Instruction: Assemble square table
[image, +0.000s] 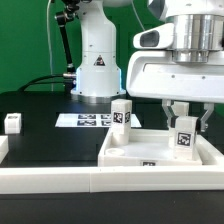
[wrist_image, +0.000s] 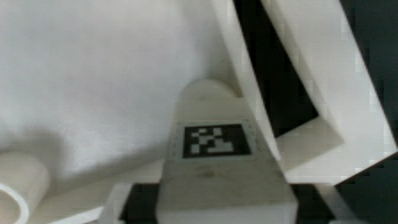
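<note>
Black work surface (image: 40, 112), white square slab (image: 125, 152) at front, lone leg (image: 13, 122), marker board (image: 92, 120), white rail (image: 60, 180) edging it

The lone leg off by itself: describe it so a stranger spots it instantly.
Start at the big white square tabletop near the front. Look across the black work surface toward the exterior view's left edge. There sits a small white tagged block, alone, unlike the legs standing at the tabletop.

square slab (image: 130, 152): showing white, black tag on front edge
held leg (image: 185, 134): showing white, wearing a black-and-white checkered tag
far-left leg (image: 13, 123): showing white, tagged black
work surface (image: 50, 125): showing black
marker board (image: 88, 120): showing white, black tags
</note>
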